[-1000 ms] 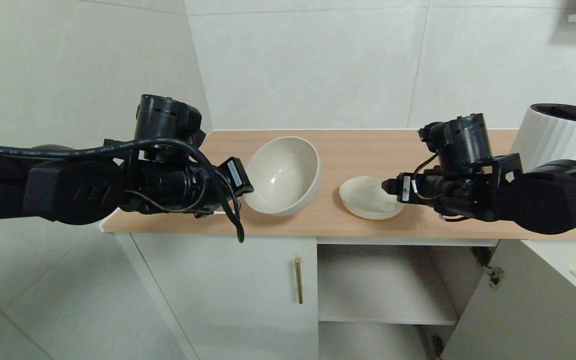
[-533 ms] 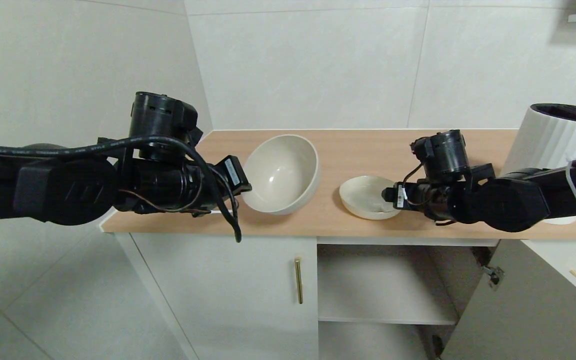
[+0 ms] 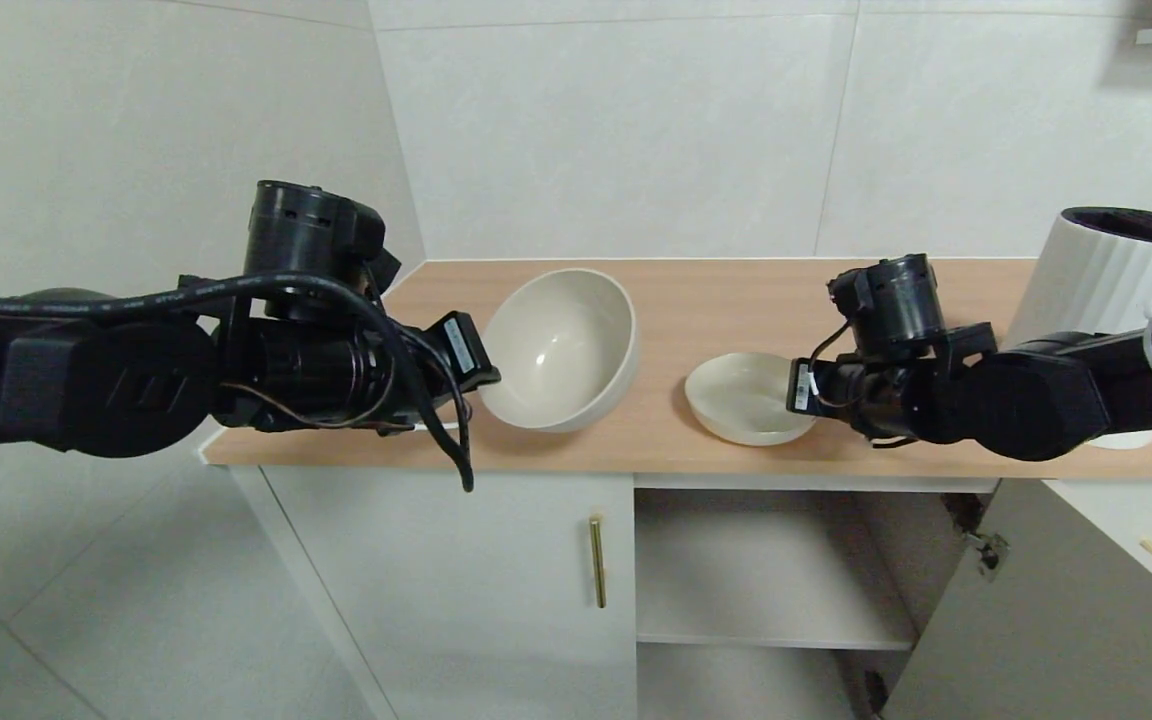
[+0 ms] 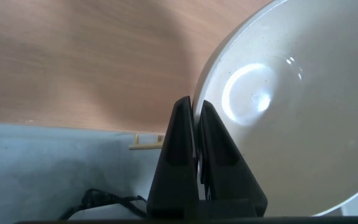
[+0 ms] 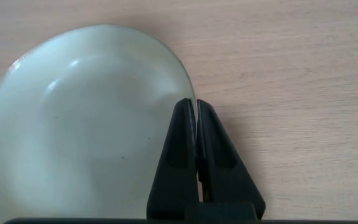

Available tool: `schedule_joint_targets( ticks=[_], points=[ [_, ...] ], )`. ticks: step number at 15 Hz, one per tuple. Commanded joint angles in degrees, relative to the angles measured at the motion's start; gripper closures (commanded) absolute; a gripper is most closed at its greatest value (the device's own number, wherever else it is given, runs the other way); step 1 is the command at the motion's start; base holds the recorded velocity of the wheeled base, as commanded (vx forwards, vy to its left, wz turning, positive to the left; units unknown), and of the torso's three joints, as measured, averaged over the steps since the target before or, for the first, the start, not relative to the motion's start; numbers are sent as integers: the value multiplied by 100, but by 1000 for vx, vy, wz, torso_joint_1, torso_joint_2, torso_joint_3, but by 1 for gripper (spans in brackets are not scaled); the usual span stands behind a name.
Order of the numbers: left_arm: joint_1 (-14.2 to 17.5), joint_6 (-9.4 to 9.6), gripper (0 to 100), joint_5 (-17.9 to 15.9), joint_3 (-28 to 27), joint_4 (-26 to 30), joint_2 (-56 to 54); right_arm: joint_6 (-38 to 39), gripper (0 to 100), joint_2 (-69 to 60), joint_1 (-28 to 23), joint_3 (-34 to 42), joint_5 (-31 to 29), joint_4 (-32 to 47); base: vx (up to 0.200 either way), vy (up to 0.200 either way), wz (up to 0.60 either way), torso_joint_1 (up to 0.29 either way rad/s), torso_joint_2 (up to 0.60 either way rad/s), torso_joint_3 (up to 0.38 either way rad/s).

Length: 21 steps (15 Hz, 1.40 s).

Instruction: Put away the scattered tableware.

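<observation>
Both pincers (image 3: 486, 378) (image 3: 794, 388) horiz., nipping bowl (image 3: 566, 350), dish (image 3: 744, 402)

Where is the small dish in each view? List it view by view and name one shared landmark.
Head view: the small dish sits right of centre on the countertop, with the right gripper shut on its rim.
Right wrist view: the small dish lies beside the right gripper, which clamps its rim.
Left wrist view: this camera faces the large bowl instead.
Shared landmark: the wooden countertop.
</observation>
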Motion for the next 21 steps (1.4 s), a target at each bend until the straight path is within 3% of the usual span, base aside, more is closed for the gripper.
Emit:
schedule_joint_targets(
  ticks=[1,5,8,10,12,14,21],
  points=[
    [-1,91,100,3,147,-1,-160,29,100,-388,9,97,112,33,0,0,0,0,0,0],
    [7,408,100,3,701,-274,-635,355,100,-1425,18,528,982,648,0,0,0,0,0,0],
    [16,935,100,3,1756,-1100,-1250,399,100,-2269,-17,1064,1869,1316,0,0,0,0,0,0],
    [7,1366,100,-32,2248,-1293,-1514,451,100,-2673,-9,1512,2133,1334,0,0,0,0,0,0],
    [-28,1594,100,-41,2450,-1302,-1602,451,100,-3148,-9,1969,2652,1334,0,0,0,0,0,0],
    [-133,1621,100,-41,2468,-1302,-1663,443,100,-3385,-17,2110,2906,1343,0,0,0,0,0,0],
    [-362,1594,100,-41,2485,-1293,-1602,390,100,-3271,-79,2233,2898,1299,0,0,0,0,0,0]
  ],
)
